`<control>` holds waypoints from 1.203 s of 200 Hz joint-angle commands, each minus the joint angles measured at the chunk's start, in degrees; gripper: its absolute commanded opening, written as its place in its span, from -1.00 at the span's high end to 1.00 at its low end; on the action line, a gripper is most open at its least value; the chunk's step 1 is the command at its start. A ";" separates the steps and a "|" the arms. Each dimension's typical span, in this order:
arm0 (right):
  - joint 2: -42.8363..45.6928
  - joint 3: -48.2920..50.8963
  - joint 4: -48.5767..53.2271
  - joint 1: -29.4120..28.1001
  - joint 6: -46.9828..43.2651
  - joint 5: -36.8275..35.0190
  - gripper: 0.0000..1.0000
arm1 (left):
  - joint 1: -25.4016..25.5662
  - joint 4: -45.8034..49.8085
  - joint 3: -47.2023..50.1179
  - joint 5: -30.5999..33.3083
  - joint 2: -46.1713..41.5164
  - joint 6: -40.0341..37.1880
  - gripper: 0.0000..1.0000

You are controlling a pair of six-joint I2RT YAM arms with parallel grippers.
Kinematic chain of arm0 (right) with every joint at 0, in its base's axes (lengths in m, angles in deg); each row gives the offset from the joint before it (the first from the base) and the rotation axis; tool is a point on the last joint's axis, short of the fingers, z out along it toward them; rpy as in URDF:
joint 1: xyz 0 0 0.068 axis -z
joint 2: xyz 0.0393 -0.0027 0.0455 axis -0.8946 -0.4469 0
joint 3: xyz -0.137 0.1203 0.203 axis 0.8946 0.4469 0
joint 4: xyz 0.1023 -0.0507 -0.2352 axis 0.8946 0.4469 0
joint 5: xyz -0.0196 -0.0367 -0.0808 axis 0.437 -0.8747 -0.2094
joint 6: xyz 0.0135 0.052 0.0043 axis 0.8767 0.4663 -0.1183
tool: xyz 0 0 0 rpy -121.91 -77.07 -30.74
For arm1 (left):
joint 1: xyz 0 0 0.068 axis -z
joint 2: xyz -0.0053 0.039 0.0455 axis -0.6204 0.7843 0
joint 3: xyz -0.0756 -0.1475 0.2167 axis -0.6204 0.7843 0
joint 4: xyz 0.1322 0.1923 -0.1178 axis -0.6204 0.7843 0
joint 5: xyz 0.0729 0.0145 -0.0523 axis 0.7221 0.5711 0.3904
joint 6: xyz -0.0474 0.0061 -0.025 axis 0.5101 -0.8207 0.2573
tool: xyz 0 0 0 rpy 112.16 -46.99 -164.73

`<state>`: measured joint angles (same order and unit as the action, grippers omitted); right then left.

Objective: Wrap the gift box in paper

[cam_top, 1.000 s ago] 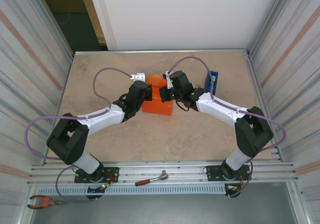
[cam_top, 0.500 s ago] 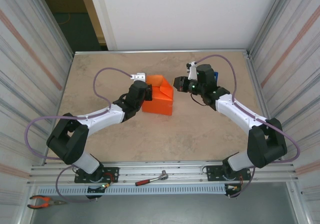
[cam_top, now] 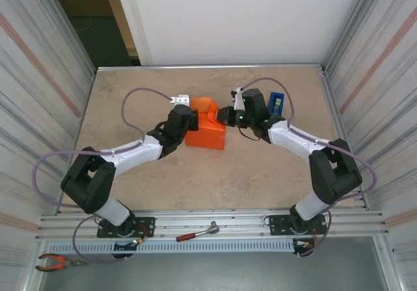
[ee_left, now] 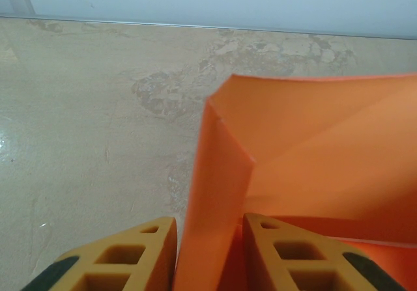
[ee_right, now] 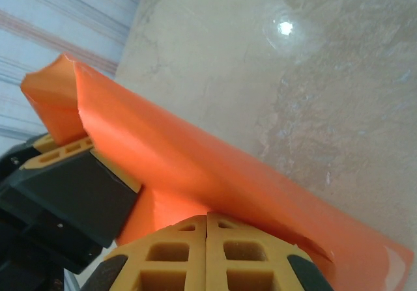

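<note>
1. The paper (cam_top: pixel 207 137) lies on the table (cam_top: pixel 195 180), a little far of the middle, folded into an orange block between the 2 grippers.
2. The box is hidden under the paper.
3. At the block's far left corner a flap of paper stands upright, with a slanting crease beside it.
4. The left gripper (cam_top: pixel 190 123) sits at the block's left side. In the left wrist view its 2 fingers (ee_left: pixel 124 258) are partly closed, and the upright flap's edge is pinched between them.
5. The right gripper (cam_top: pixel 222 117) is at the block's far right edge. In the right wrist view its fingers (ee_right: pixel 169 255) are pressed together with no gap, nothing is seen between them, and their tips are at the paper's right side.
6. A blue tape dispenser (cam_top: pixel 276 103) stands right of the right gripper, apart from the paper.
7. A ratchet (cam_top: pixel 197 234) lies on the near rail between the arm bases.
8. Red-handled pliers (cam_top: pixel 55 262) lie at the near left corner.
</note>
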<state>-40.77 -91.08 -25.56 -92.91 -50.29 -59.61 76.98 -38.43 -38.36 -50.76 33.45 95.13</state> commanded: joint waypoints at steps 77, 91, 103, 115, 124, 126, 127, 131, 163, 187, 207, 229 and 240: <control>-3.32 -2.05 10.38 -5.93 -9.73 -7.68 1.00 | 0.48 3.15 -0.80 -1.47 0.09 0.50 0.34; -3.79 -1.34 12.01 -7.19 -11.90 -11.67 1.00 | 0.44 4.34 -1.54 -1.72 -0.47 0.70 0.33; -4.59 -0.72 12.72 -8.11 -13.06 -14.38 1.00 | -0.19 5.22 -2.14 -3.49 -1.51 1.27 0.32; -5.35 -0.24 13.01 -8.61 -13.27 -16.04 1.00 | -1.40 6.83 -3.00 -6.48 -3.07 2.50 0.28; -5.81 0.12 13.01 -8.78 -13.18 -16.49 1.00 | -2.91 8.47 -4.08 -10.81 -4.39 3.28 0.19; -5.89 0.16 13.01 -8.74 -13.10 -16.50 1.00 | -3.20 9.09 -4.27 -11.63 -4.76 3.60 0.18; -5.95 0.14 13.01 -8.71 -13.09 -16.50 1.00 | -3.30 9.34 -4.43 -11.95 -4.86 3.74 0.17; -6.08 0.27 12.89 -8.80 -12.98 -16.37 1.00 | -3.93 10.43 -4.88 -13.16 -5.52 4.37 0.13; -6.27 0.80 11.68 -9.45 -11.68 -15.51 1.00 | -9.86 16.14 -7.88 -25.41 -9.49 7.74 -0.14; -6.10 1.04 10.99 -9.63 -10.90 -14.68 1.00 | -13.90 19.69 -9.77 -31.51 -9.77 8.63 -0.09; -6.03 1.30 10.94 -9.57 -10.37 -14.65 1.00 | -16.77 20.29 -9.85 -34.68 -9.09 9.33 0.16; -5.74 1.85 10.71 -9.56 -9.99 -14.03 1.00 | -19.57 18.93 -8.81 -38.12 -7.62 10.21 0.53; -5.74 1.87 10.90 -9.46 -9.83 -13.03 1.00 | -20.61 18.43 -8.44 -39.00 -6.62 10.39 0.68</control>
<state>-42.60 -93.18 -24.53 -100.73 -62.31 -75.98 58.33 -20.74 -47.54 -83.70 25.36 104.48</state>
